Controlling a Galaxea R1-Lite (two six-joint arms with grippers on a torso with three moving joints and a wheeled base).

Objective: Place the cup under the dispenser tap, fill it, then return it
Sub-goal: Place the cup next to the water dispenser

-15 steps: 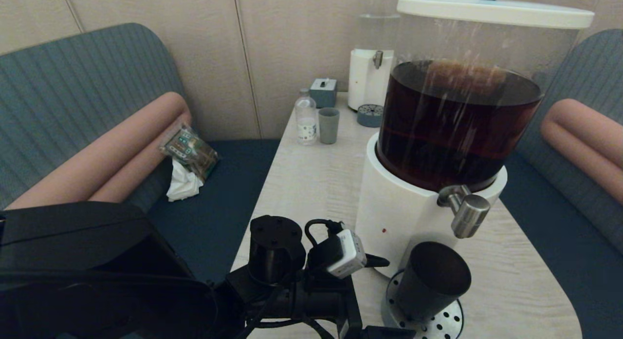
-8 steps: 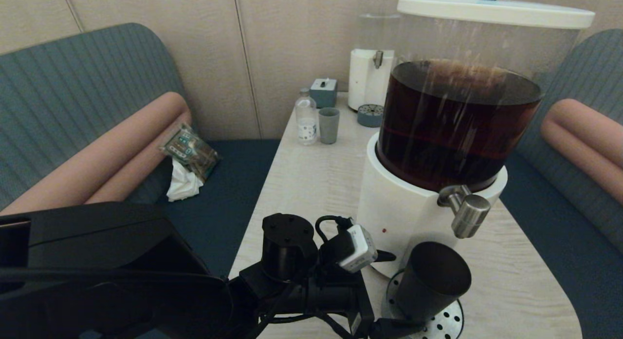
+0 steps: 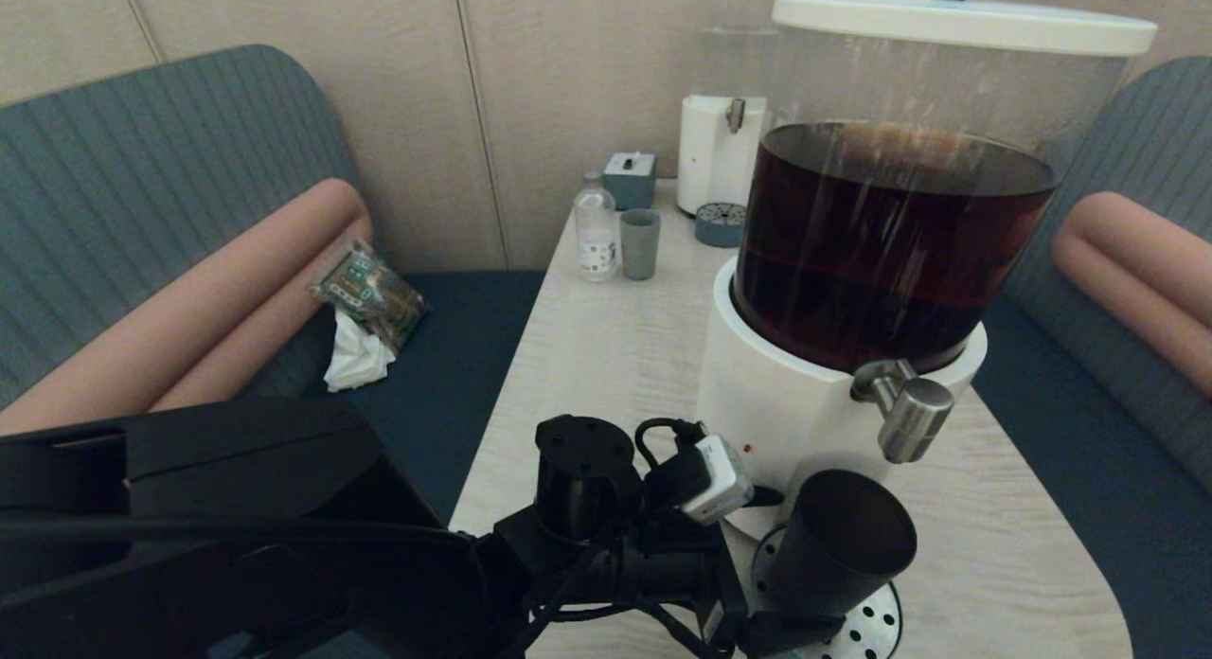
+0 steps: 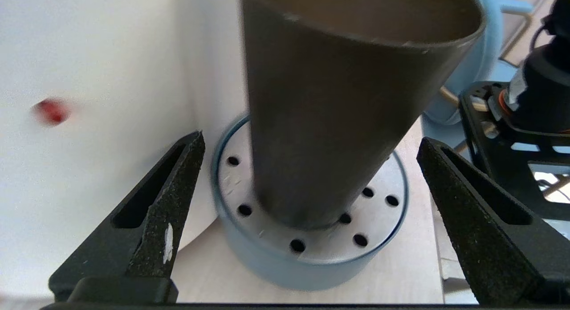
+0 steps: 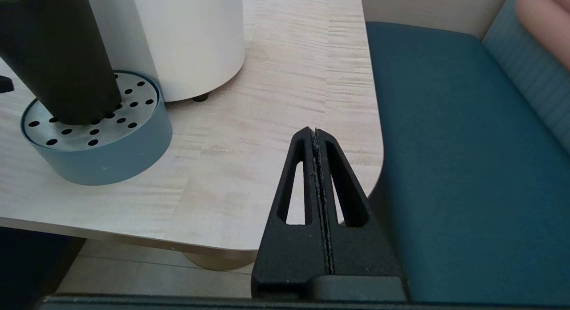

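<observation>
I see the cup (image 3: 838, 543) standing on the perforated drip tray (image 3: 866, 629) at lower right of the head view, below the dispenser tap (image 3: 906, 415), my left gripper (image 4: 307, 198) spread wide around it without touching, right gripper (image 5: 315, 136) pressed closed off the table edge (image 5: 267, 238).

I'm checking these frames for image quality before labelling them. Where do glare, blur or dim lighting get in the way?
Head view: dim, with pale reflection streaks on the dispenser tank, while the dispenser tap stays clear. Left wrist view: bright; the red dot on the white base is smeared, and the cup looms large between the left gripper fingers. Right wrist view: even light, the right gripper sharp.
</observation>
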